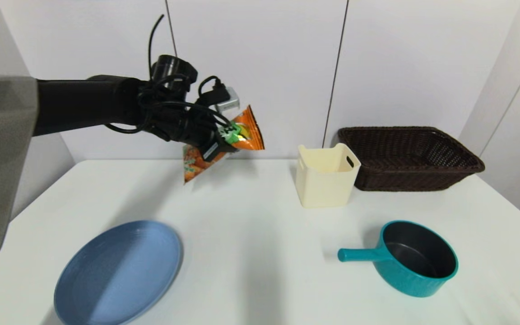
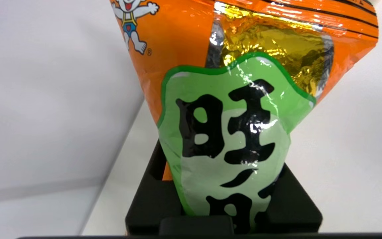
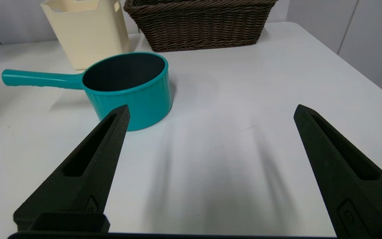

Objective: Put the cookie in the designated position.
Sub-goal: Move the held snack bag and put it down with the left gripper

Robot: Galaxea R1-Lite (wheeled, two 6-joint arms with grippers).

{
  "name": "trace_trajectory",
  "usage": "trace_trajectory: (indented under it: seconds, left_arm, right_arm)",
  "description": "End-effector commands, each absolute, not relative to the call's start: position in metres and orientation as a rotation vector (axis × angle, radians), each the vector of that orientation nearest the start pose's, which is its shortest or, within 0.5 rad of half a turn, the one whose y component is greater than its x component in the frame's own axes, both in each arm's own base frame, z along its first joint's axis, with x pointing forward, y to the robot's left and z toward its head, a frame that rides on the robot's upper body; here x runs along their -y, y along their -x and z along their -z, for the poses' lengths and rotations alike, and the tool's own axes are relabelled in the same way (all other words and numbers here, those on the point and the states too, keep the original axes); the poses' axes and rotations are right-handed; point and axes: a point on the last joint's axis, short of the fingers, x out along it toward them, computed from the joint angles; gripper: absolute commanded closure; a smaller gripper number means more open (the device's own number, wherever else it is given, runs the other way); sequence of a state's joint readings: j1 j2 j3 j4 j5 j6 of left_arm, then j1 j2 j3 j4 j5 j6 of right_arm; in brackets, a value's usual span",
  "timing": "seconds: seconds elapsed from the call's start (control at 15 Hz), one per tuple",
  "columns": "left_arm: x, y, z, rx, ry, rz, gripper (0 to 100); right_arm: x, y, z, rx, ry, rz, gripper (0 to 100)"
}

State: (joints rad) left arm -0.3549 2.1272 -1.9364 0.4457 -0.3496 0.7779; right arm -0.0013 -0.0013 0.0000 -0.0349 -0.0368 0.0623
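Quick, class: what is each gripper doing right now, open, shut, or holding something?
Left gripper: shut on the cookie, held above the table.
Right gripper: open, holding nothing.

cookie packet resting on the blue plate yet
No, the cookie packet hangs in the air, clamped in the left gripper above the table's far side, well away from the blue plate.

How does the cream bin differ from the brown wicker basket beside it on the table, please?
The cream bin is smooth-walled, pale, tall and narrow, with a cut-out handle; the brown wicker basket is woven, dark, low and wide. The bin stands nearer the robot, the basket behind it to the right against the wall. Both are open-topped, upright on the white table, and show nothing inside from here.
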Motion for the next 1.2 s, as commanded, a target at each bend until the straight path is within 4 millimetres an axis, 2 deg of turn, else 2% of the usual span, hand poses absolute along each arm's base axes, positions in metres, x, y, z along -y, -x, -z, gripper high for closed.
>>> trace_trajectory:
  seconds: [0.07, 0.2, 0.33, 0.53, 0.87, 0.93, 1.2]
  left_arm:
    - [0.078, -0.377, -0.251, -0.435, -0.825, 0.826, 100]
    - [0.048, -0.37, -0.245, -0.518, -0.862, 0.819, 100]
    - [0.028, -0.359, -0.233, -0.618, -0.864, 0.846, 100]
    - [0.024, -0.354, -0.222, -0.685, -0.852, 0.872, 100]
    - [0.029, -0.356, -0.222, -0.674, -0.856, 0.881, 100]
    - [0.029, -0.356, -0.223, -0.672, -0.857, 0.881, 0]
    - [0.03, -0.351, -0.229, -0.657, -0.861, 0.877, 0]
  right_arm:
    - [0.001, 0.022, -0.076, 0.026, -0.063, 0.038, 0]
    - [0.001, 0.022, -0.076, 0.026, -0.063, 0.038, 0]
    - [0.001, 0.022, -0.076, 0.026, -0.063, 0.038, 0]
    - [0.001, 0.022, -0.076, 0.026, -0.063, 0.038, 0]
    - [0.001, 0.022, -0.076, 0.026, -0.063, 0.038, 0]
    - [0.001, 0.022, -0.076, 0.026, -0.063, 0.038, 0]
    - [0.001, 0.022, -0.076, 0.026, -0.063, 0.038, 0]
